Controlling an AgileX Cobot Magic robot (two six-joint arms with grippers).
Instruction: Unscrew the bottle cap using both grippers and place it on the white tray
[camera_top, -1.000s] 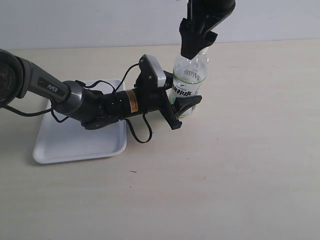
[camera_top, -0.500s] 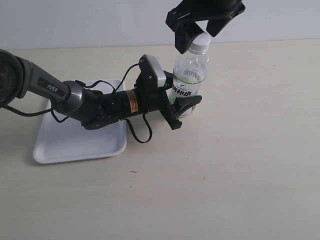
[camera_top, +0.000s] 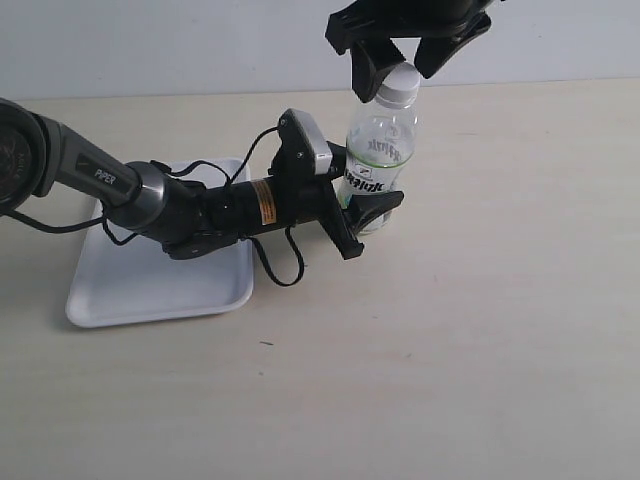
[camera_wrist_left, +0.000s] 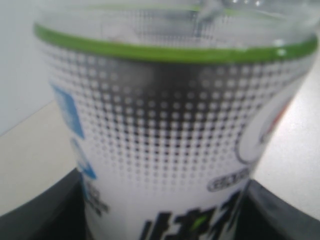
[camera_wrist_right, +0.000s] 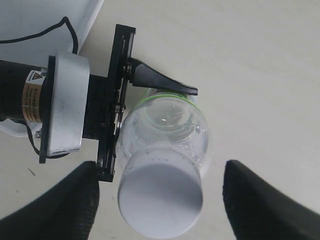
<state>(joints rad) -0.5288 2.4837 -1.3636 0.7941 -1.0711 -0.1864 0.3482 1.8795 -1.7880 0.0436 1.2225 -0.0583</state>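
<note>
The clear bottle (camera_top: 378, 165) stands upright on the table, its label (camera_wrist_left: 170, 150) filling the left wrist view. My left gripper (camera_top: 362, 212) is shut on the bottle's lower body, one jaw on each side. The white bottle cap (camera_top: 399, 85) sits on the neck, seen from above as a white disc (camera_wrist_right: 161, 201). My right gripper (camera_top: 402, 62) hangs over the cap, open, with a finger (camera_wrist_right: 65, 205) on each side and a gap to the cap on both. The white tray (camera_top: 125, 290) lies at the left, under the left arm.
Loose black cables (camera_top: 282, 265) hang from the left wrist onto the table beside the tray. The left gripper's silver-grey camera block (camera_wrist_right: 65, 105) lies close to the bottle. A pale wall (camera_top: 200, 45) runs behind the table's far edge.
My right gripper has turned about the bottle's top, so its two fingers now flank the cap instead of covering it. The left gripper and the bottle have not moved.
</note>
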